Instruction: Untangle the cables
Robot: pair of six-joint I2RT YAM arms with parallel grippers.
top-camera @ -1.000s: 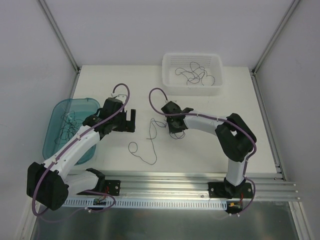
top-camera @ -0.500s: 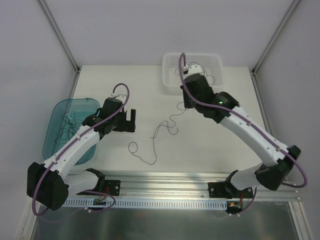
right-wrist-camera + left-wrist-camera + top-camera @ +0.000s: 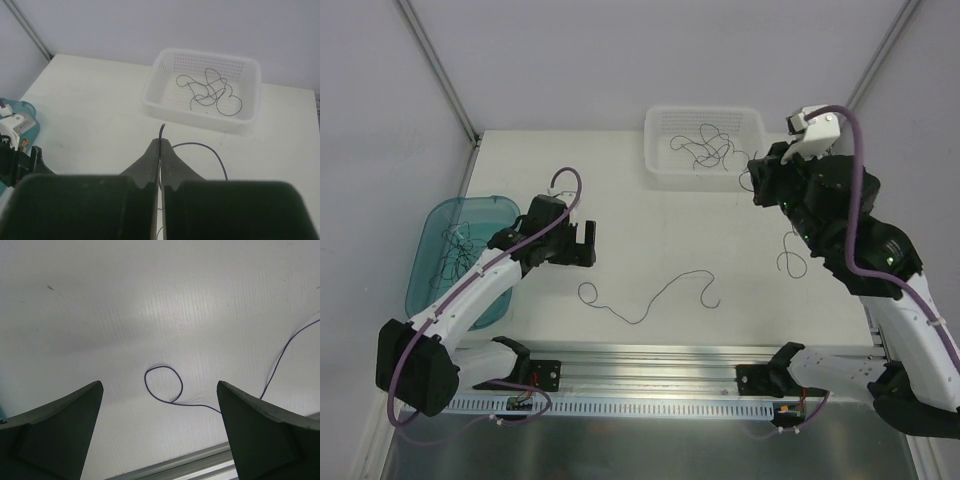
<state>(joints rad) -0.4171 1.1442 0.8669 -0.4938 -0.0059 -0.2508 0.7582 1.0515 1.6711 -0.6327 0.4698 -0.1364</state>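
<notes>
One thin dark cable [image 3: 670, 286] lies loose on the white table, with a small loop [image 3: 145, 382] at its left end. My left gripper [image 3: 582, 243] hovers just above that loop, open and holding nothing [image 3: 159, 385]. My right gripper [image 3: 760, 185] is raised high at the right, beside the white basket [image 3: 656, 172]. It is shut [image 3: 161, 142] on another cable, whose tip [image 3: 162, 129] pokes out past the fingertips. The rest of that cable hangs down in a curl [image 3: 782, 263]. More cables [image 3: 210, 90] lie in the basket.
A teal bin [image 3: 425, 225] at the left table edge holds a few tangled cables [image 3: 455, 250]. The aluminium rail [image 3: 650, 352] runs along the near edge, also in the left wrist view [image 3: 200, 460]. Enclosure posts stand at the back corners.
My right arm rose from the table middle and swung up and right past the basket, carrying one cable. The cable left on the table was pulled out longer, rightward. My left gripper barely moved.
</notes>
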